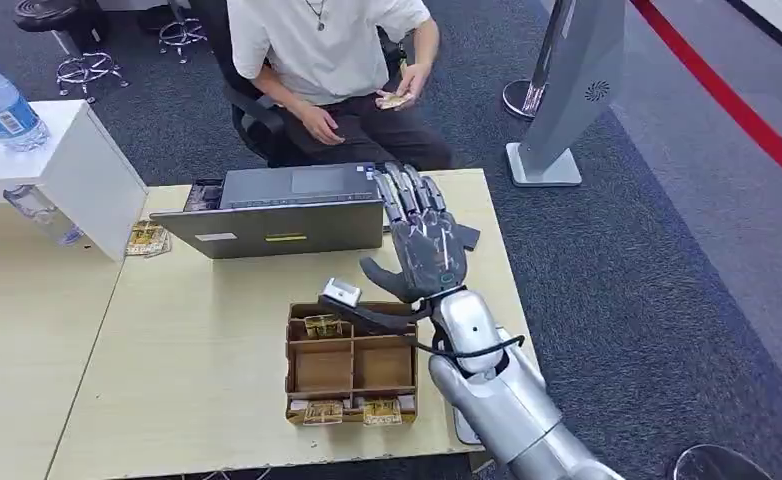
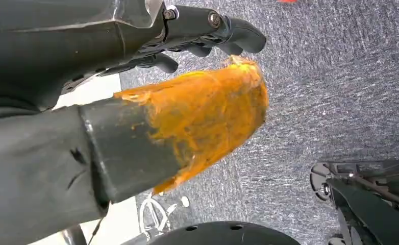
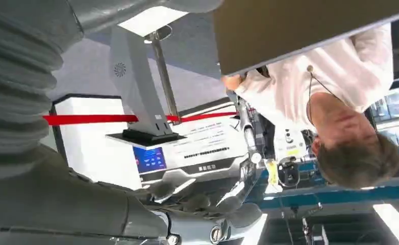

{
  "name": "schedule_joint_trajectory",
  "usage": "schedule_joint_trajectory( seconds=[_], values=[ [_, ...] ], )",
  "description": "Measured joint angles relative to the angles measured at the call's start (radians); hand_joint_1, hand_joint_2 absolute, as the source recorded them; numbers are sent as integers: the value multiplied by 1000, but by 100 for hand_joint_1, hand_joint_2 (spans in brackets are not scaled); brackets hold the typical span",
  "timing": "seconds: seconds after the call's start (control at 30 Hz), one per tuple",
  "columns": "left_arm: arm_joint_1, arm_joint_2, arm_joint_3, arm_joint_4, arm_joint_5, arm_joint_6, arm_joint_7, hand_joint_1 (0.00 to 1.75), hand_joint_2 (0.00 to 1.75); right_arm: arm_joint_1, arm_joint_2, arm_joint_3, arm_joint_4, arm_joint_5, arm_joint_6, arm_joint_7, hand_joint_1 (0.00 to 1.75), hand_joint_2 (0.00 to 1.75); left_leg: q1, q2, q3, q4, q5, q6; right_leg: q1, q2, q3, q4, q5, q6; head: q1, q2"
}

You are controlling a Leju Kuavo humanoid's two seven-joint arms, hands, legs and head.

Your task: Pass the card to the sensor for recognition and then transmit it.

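From my remote seat: pale wood surface (image 1: 197, 350) on dark grey carpet (image 1: 667, 280), red floor stripe (image 1: 737, 110) running diagonally at right. Person (image 1: 327, 50) on black office chair (image 1: 252, 110) behind surface; grey stand (image 1: 567, 90) beside.

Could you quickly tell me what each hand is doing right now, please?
Left hand: open, apparently holding nothing.
Right hand: open, fingers extended, holding nothing.

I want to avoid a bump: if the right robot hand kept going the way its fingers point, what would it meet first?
Probably the laptop: the right robot hand points across the table toward its right corner and the seated person beyond. Height is unclear, so it might pass over.
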Motion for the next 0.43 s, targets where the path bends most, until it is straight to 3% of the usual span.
schedule_joint_trajectory(
  seconds=[0.2, 0.43],
  values=[
    [1, 0, 0, 0, 12, 2, 0, 0, 0, 80, -6, -16, -96, -91, -15, -57, 0, 0, 0, 0, 0, 0, 0, 0, 0, 0, 0, 0, 0, 0, 0, 0],
    [2, 0, 0, 0, 31, 8, -2, 0, 0, 199, -22, -31, -240, -331, -1, -192, 0, 0, 0, 0, 0, 0, 0, 0, 0, 0, 0, 0, 0, 0, 0, 0]
  ],
)
